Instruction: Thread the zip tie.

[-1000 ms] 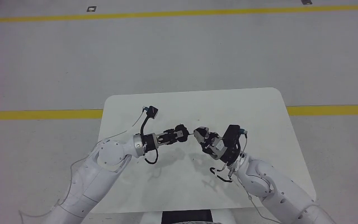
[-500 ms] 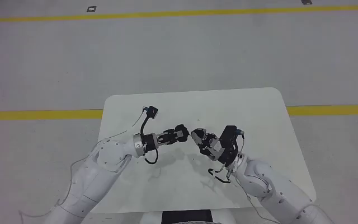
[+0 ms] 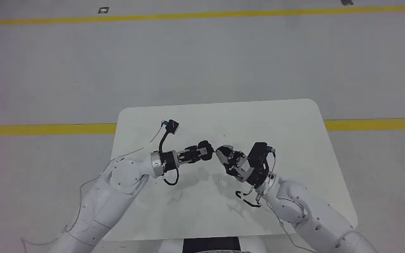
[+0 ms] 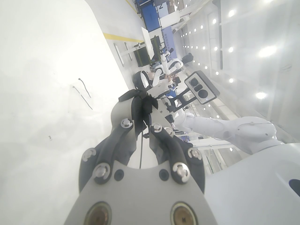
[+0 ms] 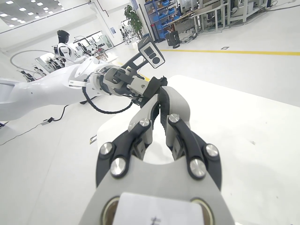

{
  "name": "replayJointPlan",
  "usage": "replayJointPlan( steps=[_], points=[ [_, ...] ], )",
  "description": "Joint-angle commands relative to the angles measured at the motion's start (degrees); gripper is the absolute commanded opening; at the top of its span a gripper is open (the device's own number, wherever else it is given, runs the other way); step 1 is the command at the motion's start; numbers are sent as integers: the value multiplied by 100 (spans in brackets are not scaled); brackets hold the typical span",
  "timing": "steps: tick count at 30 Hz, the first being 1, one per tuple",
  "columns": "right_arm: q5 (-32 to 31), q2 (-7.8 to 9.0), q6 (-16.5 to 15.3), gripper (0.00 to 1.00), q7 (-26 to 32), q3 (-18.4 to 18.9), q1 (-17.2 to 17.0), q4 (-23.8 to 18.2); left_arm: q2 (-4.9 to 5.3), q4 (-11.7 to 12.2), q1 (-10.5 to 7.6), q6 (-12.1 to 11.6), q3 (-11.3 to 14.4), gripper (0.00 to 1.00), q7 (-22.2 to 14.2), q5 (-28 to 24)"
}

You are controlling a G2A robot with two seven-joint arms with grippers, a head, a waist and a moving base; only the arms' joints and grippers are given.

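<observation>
My left claw (image 4: 141,101): closed, pinching the zip tie (image 4: 141,148). The thin black strip runs back from the black-wrapped tips, between the finger links, toward the wrist. My right claw (image 5: 161,94): closed too, pads pressed together. I cannot tell whether the tie's other end sits between them, because the tips hide it.

Both claws hang above the surface (image 3: 285,126), near its middle, tip to tip.

Change over the last 1 s: the right claw has crept toward the left one. The short gap between the 2 tips, with a thin line bridging it, is all but gone. From above the tips look touching, or just short of it. The left claw has held its place.

Reading: this is the closing approach of the threading step, tail meeting head. Nothing shows the tail through the slot, so I judge the thread not yet made. The next move wants fine alignment, not more travel.

Farther out: 2 loose strips lie on the surface, well apart from both claws.
</observation>
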Motion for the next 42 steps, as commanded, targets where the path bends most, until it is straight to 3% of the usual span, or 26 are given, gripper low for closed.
replayJointPlan(
  steps=[1,6,12,18,25,32,38,42],
  points=[
    [-61,6,0,100,-20,54,-30,-24,0,0,0,0,0,0,0,0],
    [-239,34,11,100,-99,285,-235,-139,0,0,0,0,0,0,0,0],
    [-745,123,47,100,-272,766,-716,-336,0,0,0,0,0,0,0,0],
    [-1222,293,0,100,-650,1254,-1276,-468,0,0,0,0,0,0,0,0],
    [-1201,508,0,100,-1202,1810,-1742,-373,-8,-6,16,43,25,0,61,-77],
    [-1213,536,0,100,-1285,1914,-1803,-355,-42,135,-40,270,51,0,-177,-1332],
    [-1213,536,0,100,-1285,1914,-1803,-355,-77,293,-84,474,86,0,-769,-2702],
    [-1213,536,0,100,-1285,1914,-1803,-355,-98,440,-141,635,111,0,-989,-3210]
  ],
)
